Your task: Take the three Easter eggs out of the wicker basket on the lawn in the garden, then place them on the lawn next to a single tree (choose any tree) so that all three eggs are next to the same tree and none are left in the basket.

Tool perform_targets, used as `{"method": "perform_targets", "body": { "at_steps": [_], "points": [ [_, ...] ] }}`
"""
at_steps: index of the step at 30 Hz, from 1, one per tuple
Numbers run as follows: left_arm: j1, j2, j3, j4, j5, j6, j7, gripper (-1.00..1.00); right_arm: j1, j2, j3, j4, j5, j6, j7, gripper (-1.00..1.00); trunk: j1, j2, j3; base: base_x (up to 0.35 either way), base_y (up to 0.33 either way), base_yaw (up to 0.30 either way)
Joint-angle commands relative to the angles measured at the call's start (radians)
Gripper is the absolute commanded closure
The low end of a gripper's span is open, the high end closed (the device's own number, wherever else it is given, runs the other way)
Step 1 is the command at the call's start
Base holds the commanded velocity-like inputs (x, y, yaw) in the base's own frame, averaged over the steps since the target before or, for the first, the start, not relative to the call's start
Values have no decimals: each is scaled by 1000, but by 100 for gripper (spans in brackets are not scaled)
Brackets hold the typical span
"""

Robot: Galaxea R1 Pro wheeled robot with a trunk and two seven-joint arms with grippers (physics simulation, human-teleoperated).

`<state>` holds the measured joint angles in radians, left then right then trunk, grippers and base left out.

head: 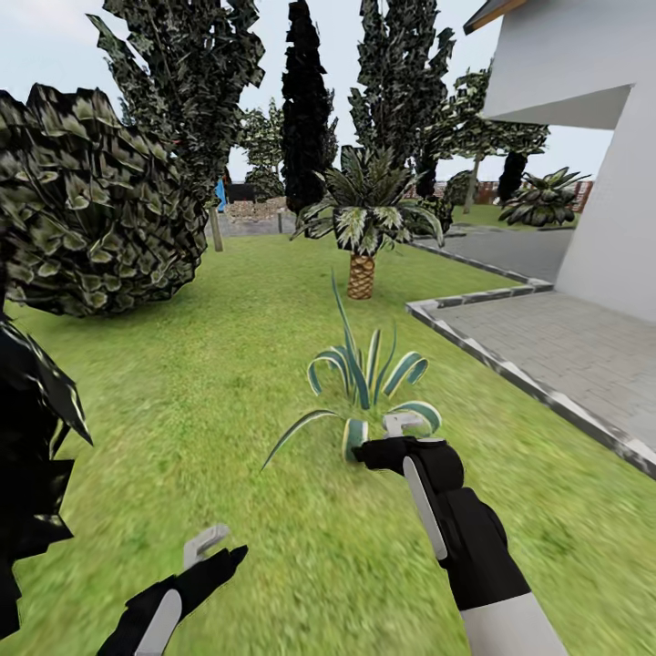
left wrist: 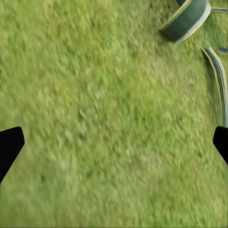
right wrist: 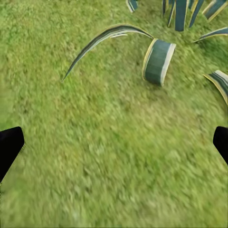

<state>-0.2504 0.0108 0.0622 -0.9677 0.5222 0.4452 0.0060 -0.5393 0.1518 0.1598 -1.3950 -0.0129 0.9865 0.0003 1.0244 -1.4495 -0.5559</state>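
Both the left gripper (head: 208, 545) and right gripper (head: 401, 435) are hanging open and empty near the striped plant (head: 364, 383); scanning the lawn (head: 228, 364) for the basket is advisable

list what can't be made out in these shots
- Left end effector, head view: whether its fingers are open or shut; seen side-on.
- Right end effector, head view: the striped plant stands behind it, and the finger gap is unclear.
- Big bush, head view: cut off by the frame's edge.
- Lawn, left wrist view: blurred.
- Things by the far fence, head view: too small.
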Motion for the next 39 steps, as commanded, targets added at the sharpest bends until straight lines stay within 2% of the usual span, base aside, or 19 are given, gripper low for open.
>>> {"method": "perform_targets", "body": {
  "at_steps": [1, 8, 15, 20, 28, 39],
  "points": [
    [-3, 0, -2, -1, 7, 11, 1, -100, -1, 0, 0, -1, -1, 4, 0, -100, 1, -1, -1, 330, 0, 246],
    [-37, -1, -50, 9, 7, 32, 14, -100, -1, 0, 0, -4, -1, 5, 2, -100, 1, -1, -1, 330, 0, 193],
    [-113, -3, -67, 77, 7, 36, 18, -100, 1, -1, 0, -27, -1, 6, 3, -100, 1, -1, -1, 330, 0, 38],
    [-136, -3, -76, 109, 7, 35, 20, -100, 1, 0, 0, -30, -1, 6, 3, -100, 1, -1, -1, 330, 0, 6],
    [-143, -3, -81, 122, 7, 35, 20, -100, 1, 0, 0, -32, -2, 6, 3, -100, 1, -1, -1, 330, 0, 10],
    [-144, -3, -82, 127, 7, 35, 20, -100, 1, 0, 1, -32, -2, 6, 3, -100, 1, -1, -1, 330, 0, 217]
  ]
}}
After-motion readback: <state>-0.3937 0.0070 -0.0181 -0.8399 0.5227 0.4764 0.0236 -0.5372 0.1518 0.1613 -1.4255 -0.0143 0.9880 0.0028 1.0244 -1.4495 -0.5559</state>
